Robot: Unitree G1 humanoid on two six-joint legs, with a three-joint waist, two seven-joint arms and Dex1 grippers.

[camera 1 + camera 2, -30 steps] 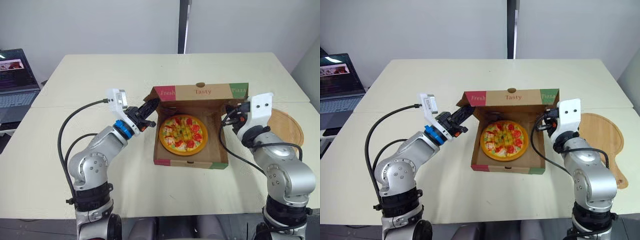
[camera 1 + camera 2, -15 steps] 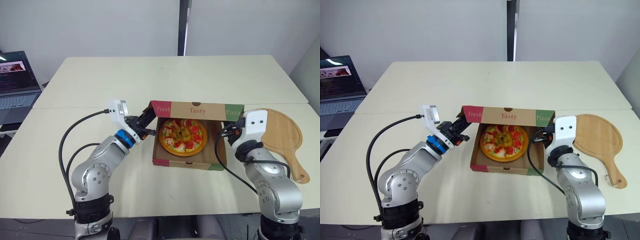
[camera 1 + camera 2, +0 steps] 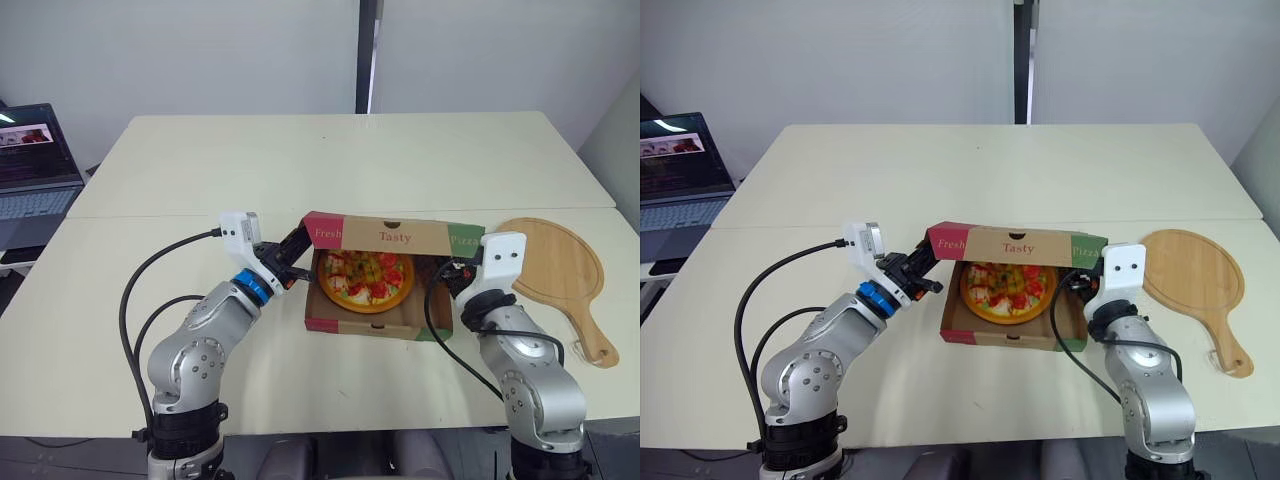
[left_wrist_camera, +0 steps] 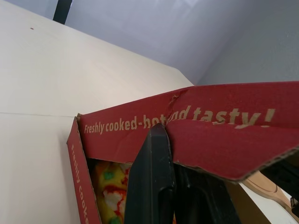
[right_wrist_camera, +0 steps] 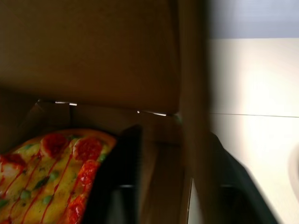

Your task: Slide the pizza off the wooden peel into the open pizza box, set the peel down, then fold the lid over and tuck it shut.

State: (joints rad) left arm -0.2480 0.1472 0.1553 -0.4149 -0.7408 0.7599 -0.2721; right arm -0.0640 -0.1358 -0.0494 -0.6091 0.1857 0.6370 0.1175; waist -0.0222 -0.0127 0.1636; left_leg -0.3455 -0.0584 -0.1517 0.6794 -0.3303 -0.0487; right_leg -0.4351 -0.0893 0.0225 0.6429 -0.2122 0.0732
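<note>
the pale table [image 3: 330, 150] is carrying everything. the pizza box [image 3: 365, 324] is sitting near its front edge between the two arms, and its lid [image 3: 395, 236] is hanging about halfway over, printed face toward the camera. it is looking like thin corrugated card: light and stiff across the panel, but probably quick to crease or tear at the corners. the outer corners and side flaps are looking like the best holds, with even pressure from both sides. the wooden peel [image 3: 555, 262] is lying flat on the table just right of the box, apart from it. the pizza [image 3: 363, 277] is resting inside the box under the lid. the left gripper [image 3: 292, 262] is pinching the lid's left corner, fingers together on the card. the right gripper [image 3: 447, 272] is waiting at the right corner with fingers apart, a card panel standing between them.
</note>
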